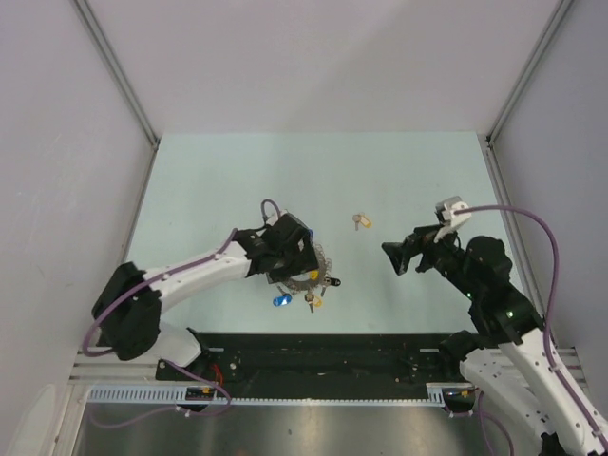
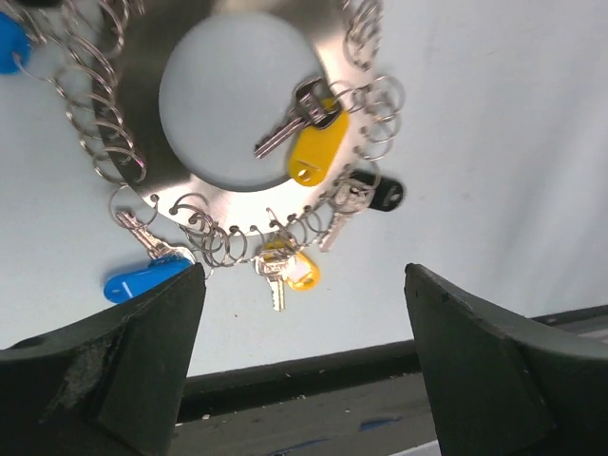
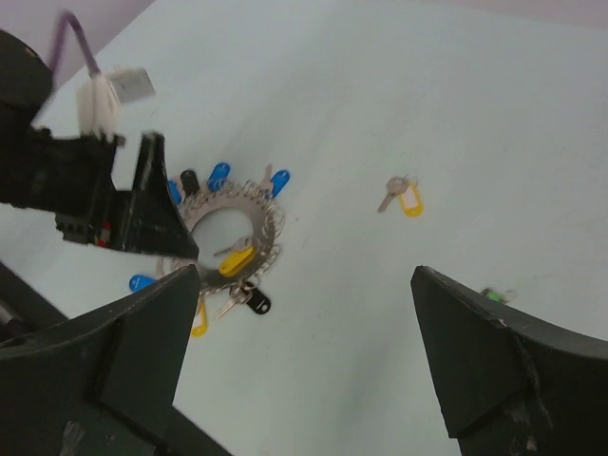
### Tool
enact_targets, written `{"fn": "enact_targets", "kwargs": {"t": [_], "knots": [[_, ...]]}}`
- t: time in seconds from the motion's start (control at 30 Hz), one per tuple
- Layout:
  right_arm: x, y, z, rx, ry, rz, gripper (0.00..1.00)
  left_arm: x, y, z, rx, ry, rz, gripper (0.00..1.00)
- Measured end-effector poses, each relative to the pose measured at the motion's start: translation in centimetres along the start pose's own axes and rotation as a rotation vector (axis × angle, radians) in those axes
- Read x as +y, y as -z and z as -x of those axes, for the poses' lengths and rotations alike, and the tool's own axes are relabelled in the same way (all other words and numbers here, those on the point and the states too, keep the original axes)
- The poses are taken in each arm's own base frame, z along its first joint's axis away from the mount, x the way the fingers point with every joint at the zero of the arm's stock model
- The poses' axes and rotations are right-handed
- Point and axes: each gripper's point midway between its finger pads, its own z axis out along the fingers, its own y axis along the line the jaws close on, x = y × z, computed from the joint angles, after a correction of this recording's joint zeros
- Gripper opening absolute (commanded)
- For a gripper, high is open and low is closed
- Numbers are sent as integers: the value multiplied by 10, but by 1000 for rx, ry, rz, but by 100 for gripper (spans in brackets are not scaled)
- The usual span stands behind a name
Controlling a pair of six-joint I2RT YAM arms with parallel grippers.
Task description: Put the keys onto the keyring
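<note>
The keyring (image 1: 316, 269) is a flat metal ring edged with several small wire loops, lying near the table's front middle. Blue, yellow and black tagged keys hang from it. My left gripper (image 1: 288, 253) hovers over its left part, open and empty. In the left wrist view the keyring (image 2: 142, 43) fills the top, with the left gripper (image 2: 302, 275) below it. A loose yellow-tagged key (image 1: 361, 221) lies alone to the right, also in the right wrist view (image 3: 404, 197). A green-tagged key (image 3: 494, 294) peeks out beside my right finger. My right gripper (image 1: 392, 256) (image 3: 306, 275) is open and empty above the table.
A black strip (image 1: 323, 347) runs along the table's near edge. White walls with metal posts (image 1: 119, 71) close in the left, right and back. The left arm's gripper (image 3: 123, 204) stands over the keyring (image 3: 269, 225) in the right wrist view.
</note>
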Motion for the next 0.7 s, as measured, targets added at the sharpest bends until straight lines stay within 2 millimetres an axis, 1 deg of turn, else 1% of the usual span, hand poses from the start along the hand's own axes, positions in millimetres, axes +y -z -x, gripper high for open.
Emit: {"fn": "enact_targets", "kwargs": {"t": [0.07, 0.17, 0.27, 0.33, 0.37, 0.47, 0.53, 0.6, 0.7], "knots": [[5, -12, -11, 74, -35, 27, 100, -3, 21, 16, -66, -4, -45, 95], [14, -29, -30, 181, -86, 69, 100, 3, 45, 44, -158, -7, -80, 96], [25, -44, -49, 274, -132, 107, 100, 28, 65, 76, -252, 6, -66, 100], [33, -57, -67, 348, -152, 125, 100, 50, 75, 92, -297, 13, -36, 100], [39, -63, -76, 386, -154, 135, 100, 58, 79, 97, -310, 12, -24, 100], [62, -80, -105, 503, -122, 161, 100, 84, 95, 112, -360, -5, 16, 100], [85, -93, -121, 562, -77, 187, 100, 97, 106, 122, -403, -25, 42, 100], [103, -106, -136, 602, -38, 198, 100, 108, 116, 129, -444, -50, 71, 100], [131, -126, -158, 639, 43, 196, 100, 118, 128, 143, -513, -84, 111, 100]]}}
